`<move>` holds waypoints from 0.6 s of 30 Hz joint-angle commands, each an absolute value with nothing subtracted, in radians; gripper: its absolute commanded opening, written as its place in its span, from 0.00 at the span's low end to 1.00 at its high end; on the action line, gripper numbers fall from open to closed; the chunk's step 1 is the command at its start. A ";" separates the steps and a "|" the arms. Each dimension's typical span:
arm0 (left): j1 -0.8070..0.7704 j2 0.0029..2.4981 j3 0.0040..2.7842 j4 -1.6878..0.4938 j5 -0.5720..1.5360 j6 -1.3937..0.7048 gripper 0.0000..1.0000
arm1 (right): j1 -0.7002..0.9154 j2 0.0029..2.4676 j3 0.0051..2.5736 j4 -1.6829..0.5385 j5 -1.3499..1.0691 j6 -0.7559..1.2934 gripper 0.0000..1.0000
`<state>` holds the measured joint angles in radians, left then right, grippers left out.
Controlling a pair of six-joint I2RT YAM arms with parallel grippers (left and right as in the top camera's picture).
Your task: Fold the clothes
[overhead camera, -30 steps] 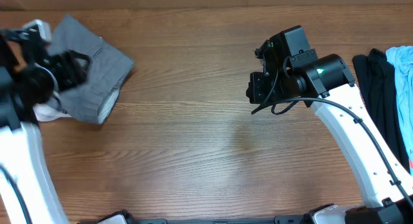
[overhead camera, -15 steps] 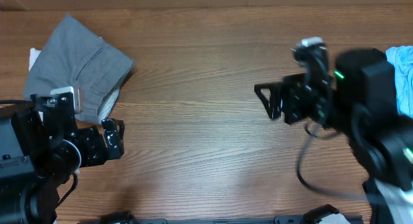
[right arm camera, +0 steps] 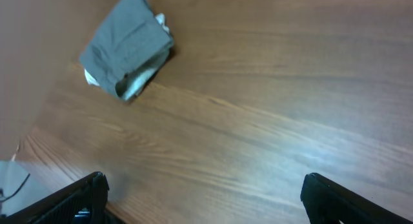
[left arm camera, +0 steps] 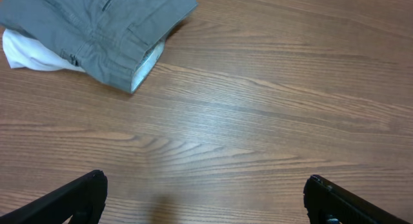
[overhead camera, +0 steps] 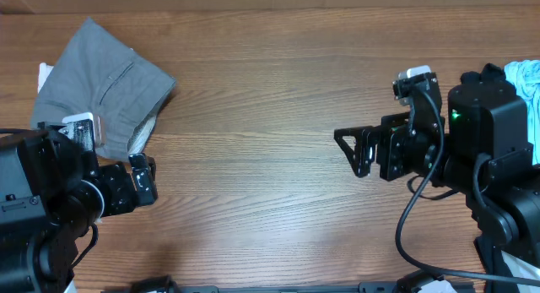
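Note:
The clothes, grey shorts (overhead camera: 105, 86), lie folded in a compact bundle at the table's far left, with a pale lining showing at their near edge. In the left wrist view the shorts (left arm camera: 97, 24) sit at the top left, well ahead of my fingers. My left gripper (overhead camera: 145, 180) is open and empty, just near-right of the bundle and apart from it. My right gripper (overhead camera: 348, 152) is open and empty over bare wood right of centre, facing left. The right wrist view shows the shorts (right arm camera: 126, 43) far off, and both wrist views show only wood between the jaws (left arm camera: 203, 192) (right arm camera: 203, 192).
A white garment (overhead camera: 42, 73) peeks out from under the shorts' left side (left arm camera: 32, 53). A light blue garment (overhead camera: 525, 78) lies at the far right edge, partly behind my right arm. Bare wooden tabletop (overhead camera: 253, 158) spans the middle.
The left arm drew back toward the near side, and the right arm rose. The left gripper came off the shorts and opened; the bundle stays put. The right gripper went from shut to open.

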<state>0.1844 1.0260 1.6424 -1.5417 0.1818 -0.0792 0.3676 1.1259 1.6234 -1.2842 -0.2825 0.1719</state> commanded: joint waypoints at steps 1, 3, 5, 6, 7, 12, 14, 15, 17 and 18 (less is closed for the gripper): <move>0.180 1.026 1.643 -1.541 0.169 -0.097 1.00 | 0.359 1.116 1.630 -1.287 -0.251 0.174 1.00; 0.180 1.026 1.643 -1.541 0.169 -0.097 1.00 | 0.357 1.097 1.630 -1.306 -0.252 0.156 1.00; 0.180 1.026 1.643 -1.541 0.169 -0.097 1.00 | 0.357 1.058 1.630 -1.337 -0.234 0.147 1.00; 0.180 1.026 1.643 -1.541 0.169 -0.097 1.00 | 0.357 1.034 1.630 -1.341 -0.221 0.147 1.00; 0.180 1.026 1.643 -1.541 0.169 -0.097 1.00 | 0.357 1.007 1.630 -1.341 -0.207 0.143 1.00; 0.180 1.026 1.643 -1.541 0.169 -0.097 1.00 | 0.357 0.859 1.629 -1.305 -0.126 0.099 1.00; 0.180 1.026 1.643 -1.541 0.169 -0.097 1.00 | 0.356 0.818 1.618 -1.282 -0.060 0.091 1.00; 0.180 1.026 1.643 -1.541 0.169 -0.097 1.00 | 0.354 0.803 1.607 -1.264 -0.037 0.077 1.00; 0.180 1.026 1.643 -1.541 0.169 -0.097 1.00 | 0.330 0.758 1.551 -1.198 -0.008 0.020 1.00; 0.180 1.026 1.643 -1.541 0.169 -0.097 1.00 | 0.315 0.741 1.522 -1.173 -0.008 -0.001 1.00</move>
<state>0.1844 1.0260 1.6424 -1.5417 0.1814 -0.0792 0.3466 0.7605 1.5932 -1.2022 -0.0891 0.0776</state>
